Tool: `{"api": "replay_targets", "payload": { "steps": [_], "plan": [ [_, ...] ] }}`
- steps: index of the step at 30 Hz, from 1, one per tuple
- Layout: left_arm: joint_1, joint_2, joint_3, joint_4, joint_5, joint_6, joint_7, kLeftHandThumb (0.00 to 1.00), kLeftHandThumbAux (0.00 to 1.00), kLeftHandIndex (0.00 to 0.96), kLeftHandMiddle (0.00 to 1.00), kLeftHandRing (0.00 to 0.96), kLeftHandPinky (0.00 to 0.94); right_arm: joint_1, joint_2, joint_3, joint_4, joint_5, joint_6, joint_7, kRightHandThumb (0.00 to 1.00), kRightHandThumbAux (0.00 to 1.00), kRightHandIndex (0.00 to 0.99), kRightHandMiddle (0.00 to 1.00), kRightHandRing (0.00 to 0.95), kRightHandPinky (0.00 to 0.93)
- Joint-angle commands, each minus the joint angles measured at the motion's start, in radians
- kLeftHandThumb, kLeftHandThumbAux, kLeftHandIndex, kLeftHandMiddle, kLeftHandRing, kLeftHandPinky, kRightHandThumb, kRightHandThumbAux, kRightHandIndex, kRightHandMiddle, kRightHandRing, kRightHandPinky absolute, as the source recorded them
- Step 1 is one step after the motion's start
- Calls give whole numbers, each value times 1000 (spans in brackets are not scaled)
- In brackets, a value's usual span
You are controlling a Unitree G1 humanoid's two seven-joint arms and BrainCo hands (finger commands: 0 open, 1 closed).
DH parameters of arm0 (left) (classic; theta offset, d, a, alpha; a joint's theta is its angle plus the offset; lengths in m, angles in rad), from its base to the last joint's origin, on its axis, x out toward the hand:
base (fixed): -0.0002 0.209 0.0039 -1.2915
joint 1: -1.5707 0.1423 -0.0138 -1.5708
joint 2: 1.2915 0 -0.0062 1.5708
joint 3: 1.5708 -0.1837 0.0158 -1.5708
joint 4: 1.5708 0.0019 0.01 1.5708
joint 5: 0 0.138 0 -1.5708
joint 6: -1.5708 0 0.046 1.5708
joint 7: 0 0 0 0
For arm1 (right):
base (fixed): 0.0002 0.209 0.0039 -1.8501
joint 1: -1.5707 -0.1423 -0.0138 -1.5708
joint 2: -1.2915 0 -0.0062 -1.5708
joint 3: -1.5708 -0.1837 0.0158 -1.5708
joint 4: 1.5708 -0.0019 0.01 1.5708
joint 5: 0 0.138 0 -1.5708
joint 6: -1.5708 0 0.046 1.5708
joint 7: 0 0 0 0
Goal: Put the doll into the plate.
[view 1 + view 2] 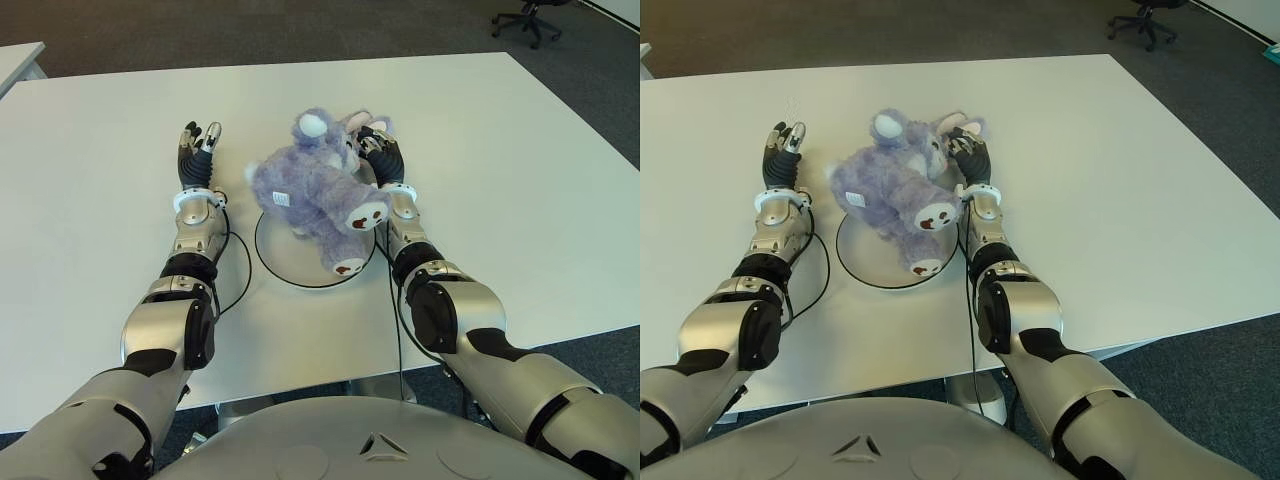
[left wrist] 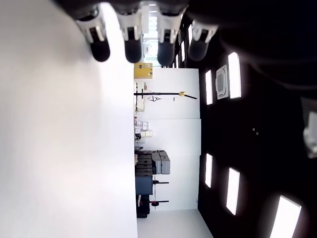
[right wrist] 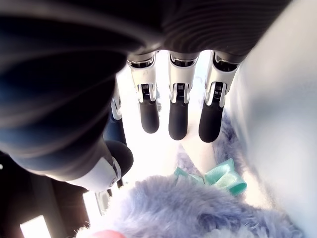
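Observation:
A fluffy purple doll (image 1: 315, 185) with white ears and white foot soles with brown-red paw marks lies on its side across a white round plate (image 1: 285, 255) with a dark rim. Its head points away from me and one foot hangs over the plate's near edge. My right hand (image 1: 380, 147) is at the doll's head on its right side. In the right wrist view its fingers (image 3: 177, 116) are stretched out above the fur (image 3: 198, 213) and a mint bow (image 3: 220, 177), holding nothing. My left hand (image 1: 198, 140) shows left of the doll, fingers (image 2: 131, 47) straight, holding nothing.
The white table (image 1: 520, 170) stretches wide on both sides of the plate. Black cables (image 1: 240, 270) run along both forearms. An office chair (image 1: 530, 18) stands on the floor at the far right, and another table's corner (image 1: 15, 60) shows at the far left.

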Motion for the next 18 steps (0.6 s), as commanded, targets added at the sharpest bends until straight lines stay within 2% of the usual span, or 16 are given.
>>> {"api": "replay_targets", "payload": {
  "steps": [1, 13, 18],
  "plan": [
    [84, -31, -15, 61, 8, 77, 5, 0, 444, 13, 88, 54, 0, 119, 15, -10, 79, 12, 77, -6, 680, 734, 399, 180, 191, 256],
    [90, -27, -20, 62, 10, 53, -18, 0, 481, 33, 103, 63, 0, 117, 15, -13, 80, 14, 79, -2, 679, 734, 398, 176, 187, 248],
    [93, -22, -25, 65, 8, 34, -37, 0, 505, 55, 116, 80, 38, 117, 15, -12, 80, 12, 80, -2, 678, 735, 398, 174, 184, 251]
  ]
}}
